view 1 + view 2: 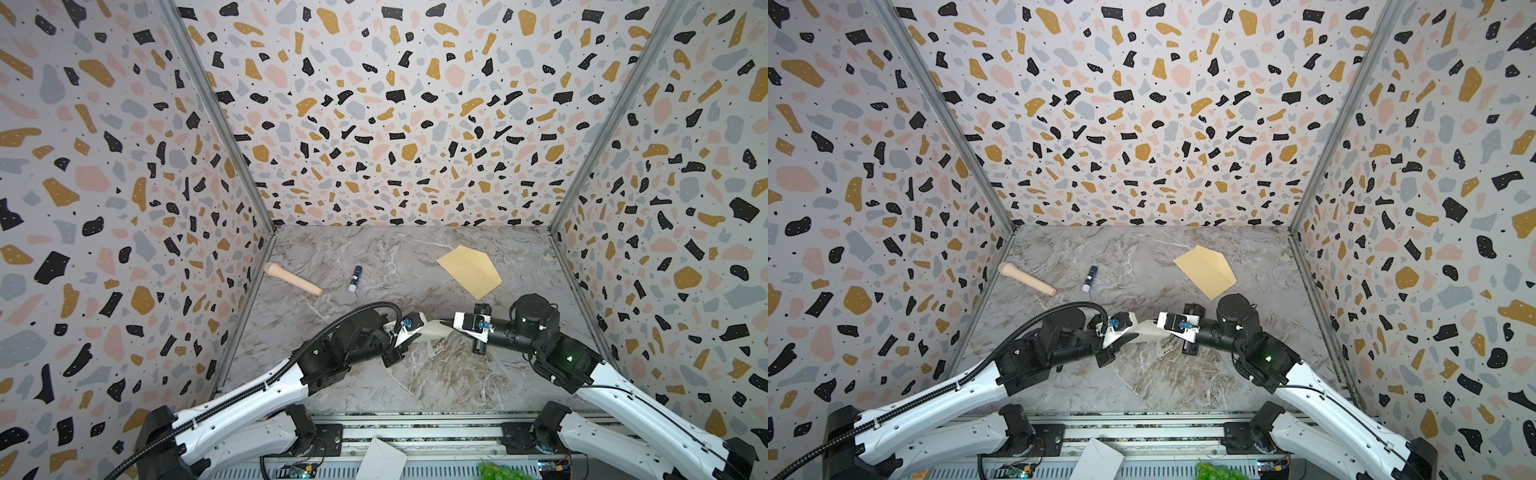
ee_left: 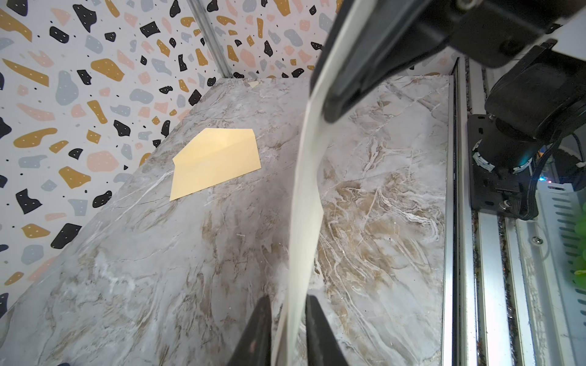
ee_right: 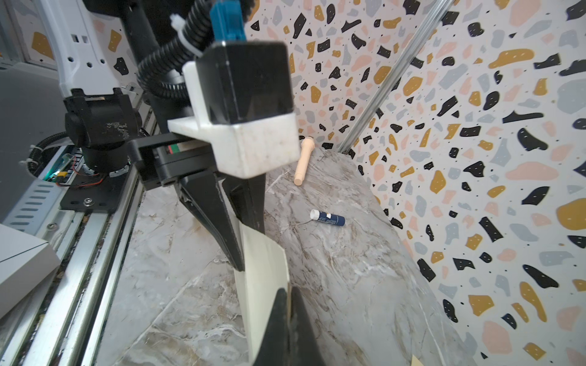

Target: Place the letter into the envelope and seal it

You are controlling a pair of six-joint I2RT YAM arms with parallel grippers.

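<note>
Right hand [image 1: 446, 323] is pressed together on one end of the letter [image 1: 432, 330], its two black fingers pinching the cream sheet, as the right wrist view shows close up [image 3: 287, 291]; left hand [image 1: 419, 332] faces it tip to tip, with the other end of the sheet standing between its fingers [image 2: 264, 317]; those fingers look slightly apart, and whether they press on the paper I cannot tell. Both hands meet near the middle of the marble surface [image 1: 436, 382], raised above it; the letter spans the short gap between them, bowed and turned nearly edge-on, clear of the surface; in the left wrist view it runs as a long pale strip [image 2: 304, 206] from the left hand [image 2: 288, 298] up to the right hand [image 2: 329, 107]; its printed border does not show from these angles. Beyond the right hand, on the side away from the robot's base and well apart from both hands, the envelope [image 1: 469, 272] lies flat on the surface with its pointed flap laid open; both top views show it [image 1: 1206, 272], as does the left wrist view [image 2: 215, 164]. Beyond the left hand lies a small blue and white glue stick [image 1: 355, 278]; farther out on that hand's outer side, near the wall, lies a pale wooden peg [image 1: 293, 279]; neither touches the other.
</note>
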